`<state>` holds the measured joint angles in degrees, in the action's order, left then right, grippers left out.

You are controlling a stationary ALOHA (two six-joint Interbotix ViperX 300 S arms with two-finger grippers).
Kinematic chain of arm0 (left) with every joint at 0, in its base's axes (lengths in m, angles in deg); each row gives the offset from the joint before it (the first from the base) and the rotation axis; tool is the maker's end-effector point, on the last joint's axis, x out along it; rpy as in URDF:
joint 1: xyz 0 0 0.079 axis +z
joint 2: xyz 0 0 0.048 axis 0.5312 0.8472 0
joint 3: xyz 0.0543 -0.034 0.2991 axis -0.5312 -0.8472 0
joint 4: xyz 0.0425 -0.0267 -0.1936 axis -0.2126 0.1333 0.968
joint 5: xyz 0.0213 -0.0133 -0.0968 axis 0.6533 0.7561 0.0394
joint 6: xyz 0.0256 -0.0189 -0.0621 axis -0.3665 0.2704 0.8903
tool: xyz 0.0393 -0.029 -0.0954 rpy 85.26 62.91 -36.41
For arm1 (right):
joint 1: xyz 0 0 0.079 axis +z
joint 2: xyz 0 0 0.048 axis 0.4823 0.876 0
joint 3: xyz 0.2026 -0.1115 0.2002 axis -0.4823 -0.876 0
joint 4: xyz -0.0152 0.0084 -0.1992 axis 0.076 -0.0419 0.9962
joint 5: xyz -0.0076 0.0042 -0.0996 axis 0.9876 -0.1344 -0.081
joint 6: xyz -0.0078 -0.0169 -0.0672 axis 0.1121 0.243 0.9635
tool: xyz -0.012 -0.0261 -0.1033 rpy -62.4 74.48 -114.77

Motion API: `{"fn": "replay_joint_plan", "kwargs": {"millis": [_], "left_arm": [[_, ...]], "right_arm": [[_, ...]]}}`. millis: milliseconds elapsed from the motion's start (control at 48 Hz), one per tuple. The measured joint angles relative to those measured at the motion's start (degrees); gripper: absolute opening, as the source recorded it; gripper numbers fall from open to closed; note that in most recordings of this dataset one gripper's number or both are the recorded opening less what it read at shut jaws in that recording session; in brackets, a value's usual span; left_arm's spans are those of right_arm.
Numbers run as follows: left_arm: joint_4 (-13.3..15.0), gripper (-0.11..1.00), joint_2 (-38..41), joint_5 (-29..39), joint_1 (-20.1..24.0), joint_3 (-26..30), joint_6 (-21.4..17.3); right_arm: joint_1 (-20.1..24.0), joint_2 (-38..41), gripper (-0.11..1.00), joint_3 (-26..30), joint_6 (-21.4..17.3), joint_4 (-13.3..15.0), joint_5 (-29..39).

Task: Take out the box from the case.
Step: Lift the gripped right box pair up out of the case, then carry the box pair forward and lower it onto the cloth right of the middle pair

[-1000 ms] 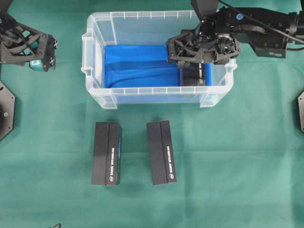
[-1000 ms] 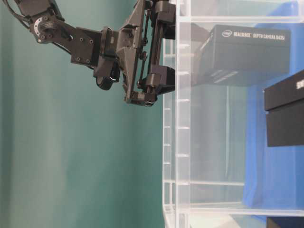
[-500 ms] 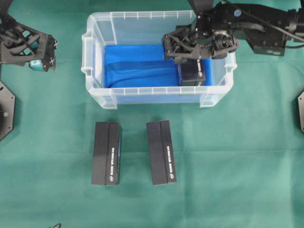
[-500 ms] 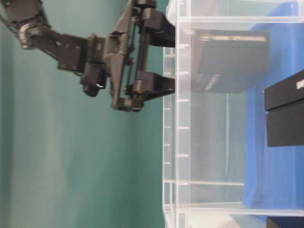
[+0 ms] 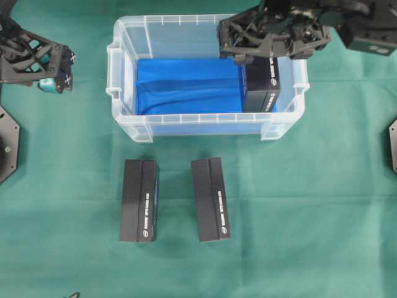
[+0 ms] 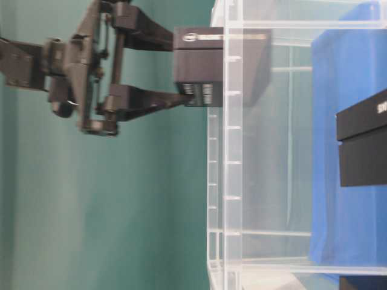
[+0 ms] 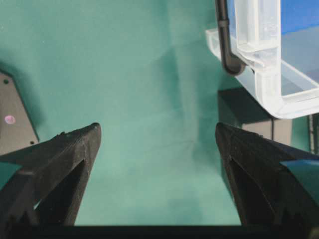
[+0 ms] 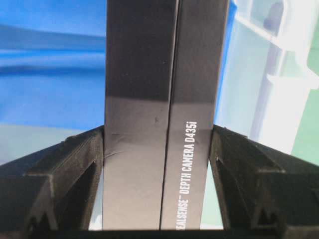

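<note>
- Box [image 5: 262, 88], black with white lettering, sits clamped between the two fingers of the right pincer [image 5: 260, 54]; the right wrist view shows a finger [image 8: 75, 164] pressed flat against each long side of the box [image 8: 164, 114], the printed edge reading "DEPTH CAMERA D435i".
- Right pincer jaws stand partly apart, set to the width of the box and gripping it.
- From overhead, the held box hangs over the right end of the case [image 5: 118, 81], its far end under the pincer and its near end toward the front wall.
- Table-level view: the box [image 6: 199, 66] is lifted so that part of it sticks out past the ribbed rim of the case [image 6: 233, 181], while the rest is seen through the clear wall; the pincer [image 6: 178, 69] is outside the case.
- Blue cloth [image 5: 186, 87] lines the bottom of the case, apart from the raised box.
- Left pincer [image 5: 53, 74] hovers over the green counter [image 5: 310, 205], well to the left of the case, jaws spread wide with nothing between them; its wrist view shows both fingers [image 7: 60, 164] far apart above bare cloth.
- Two more black boxes lie on the counter in front of the case, one to the left [image 5: 139, 200] and one to the right [image 5: 210, 198], side by side but apart.
</note>
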<state>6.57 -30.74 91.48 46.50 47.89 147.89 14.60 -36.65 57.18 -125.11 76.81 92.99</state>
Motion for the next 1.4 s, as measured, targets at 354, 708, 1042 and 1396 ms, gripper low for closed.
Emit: {"fn": "replay_joint_plan", "kwargs": {"millis": [354,708,1042,1396], "left_arm": [[0.0,0.95,0.0,0.0,0.0,0.0,0.0],[0.0,0.95,0.0,0.0,0.0,0.0,0.0],[0.0,0.95,0.0,0.0,0.0,0.0,0.1],[0.0,0.95,0.0,0.0,0.0,0.0,0.2]], "right_arm": [[1.1,-0.5,0.66,7.0,0.0,0.1,6.2],[1.9,-0.5,0.66,10.3,0.0,1.7,9.7],[2.0,-0.4,0.66,10.4,0.0,1.8,9.8],[2.1,-0.4,0.66,10.4,0.0,2.3,9.8]]}}
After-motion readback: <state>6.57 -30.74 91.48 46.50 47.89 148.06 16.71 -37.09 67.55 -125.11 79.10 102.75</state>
